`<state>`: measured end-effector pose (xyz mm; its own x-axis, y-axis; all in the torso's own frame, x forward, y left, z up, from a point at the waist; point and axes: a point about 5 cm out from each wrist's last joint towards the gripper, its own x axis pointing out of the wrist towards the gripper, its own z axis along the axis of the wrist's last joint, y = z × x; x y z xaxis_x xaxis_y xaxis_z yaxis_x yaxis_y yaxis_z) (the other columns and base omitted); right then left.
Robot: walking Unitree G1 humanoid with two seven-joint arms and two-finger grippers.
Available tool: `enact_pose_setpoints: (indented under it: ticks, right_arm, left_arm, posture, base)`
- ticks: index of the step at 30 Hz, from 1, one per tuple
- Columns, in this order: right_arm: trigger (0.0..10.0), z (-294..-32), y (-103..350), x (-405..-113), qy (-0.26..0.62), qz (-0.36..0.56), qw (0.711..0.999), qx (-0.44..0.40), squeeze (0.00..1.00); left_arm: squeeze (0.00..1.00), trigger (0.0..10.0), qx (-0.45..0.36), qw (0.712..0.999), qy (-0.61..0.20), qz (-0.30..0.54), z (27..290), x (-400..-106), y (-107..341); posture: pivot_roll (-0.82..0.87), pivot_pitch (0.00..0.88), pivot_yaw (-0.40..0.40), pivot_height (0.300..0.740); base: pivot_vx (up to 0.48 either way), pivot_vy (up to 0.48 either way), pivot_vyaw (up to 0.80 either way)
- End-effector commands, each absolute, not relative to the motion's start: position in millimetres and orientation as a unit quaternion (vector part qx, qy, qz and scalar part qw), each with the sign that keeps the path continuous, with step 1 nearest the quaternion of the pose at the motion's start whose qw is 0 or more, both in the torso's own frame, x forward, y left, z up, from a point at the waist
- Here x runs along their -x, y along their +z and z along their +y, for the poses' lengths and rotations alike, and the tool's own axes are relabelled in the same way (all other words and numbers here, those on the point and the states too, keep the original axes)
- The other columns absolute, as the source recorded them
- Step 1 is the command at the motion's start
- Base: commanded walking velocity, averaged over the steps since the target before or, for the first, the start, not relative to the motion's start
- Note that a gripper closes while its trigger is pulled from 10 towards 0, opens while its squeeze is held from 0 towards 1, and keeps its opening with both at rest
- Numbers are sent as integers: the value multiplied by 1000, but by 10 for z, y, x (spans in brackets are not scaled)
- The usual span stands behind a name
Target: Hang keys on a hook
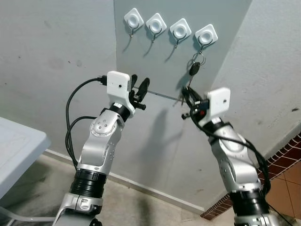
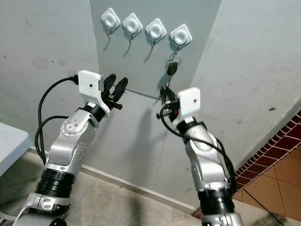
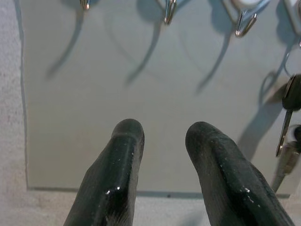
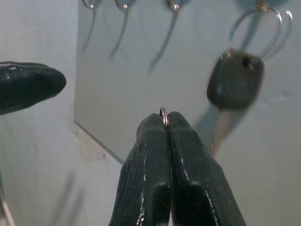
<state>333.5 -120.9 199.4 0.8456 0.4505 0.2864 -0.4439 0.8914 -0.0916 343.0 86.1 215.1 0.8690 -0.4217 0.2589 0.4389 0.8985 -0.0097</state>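
Right hand [image 4: 165,123] raised below hanging key [image 1: 194,68], clenched on small ring [image 4: 162,112]; ring mostly hidden. Left hand [image 3: 162,136] raised, released.

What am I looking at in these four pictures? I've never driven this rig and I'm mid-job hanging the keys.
This is a humanoid robot with two silver arms, each ending in two long black jaws. The two wide pictures come from its head camera and show the same scene. The two close-ups look along each arm's jaws from its wrist.

Ahead is a flat grey wall panel carrying a row of four white square hooks. A black-headed key on a wire ring hangs from the hook at the row's right end.

The right gripper sits just below that key, jaws closed, with a small metal ring peeking out at their tips. I can't tell whether that ring joins the hanging key. The left gripper hovers near the panel, jaws open and empty.
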Motion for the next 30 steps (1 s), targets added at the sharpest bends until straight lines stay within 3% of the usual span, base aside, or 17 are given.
enact_pose_setpoints:
  ticks: [1,30]
  right_arm:
    - [10000,-1209,2060,-3366,243,-161,957,7,0]
    - [10000,-1064,2584,-3626,253,-229,935,-96,0]
  left_arm:
    - [0,10000,30,960,-238,-140,796,-3410,2256]
    - [0,10000,32,956,-248,-154,755,-3365,2371]
  posture:
    - [120,41,-87,740]
    - [141,32,-97,740]
  base:
    - [0,0,0]
    - [0,0,0]
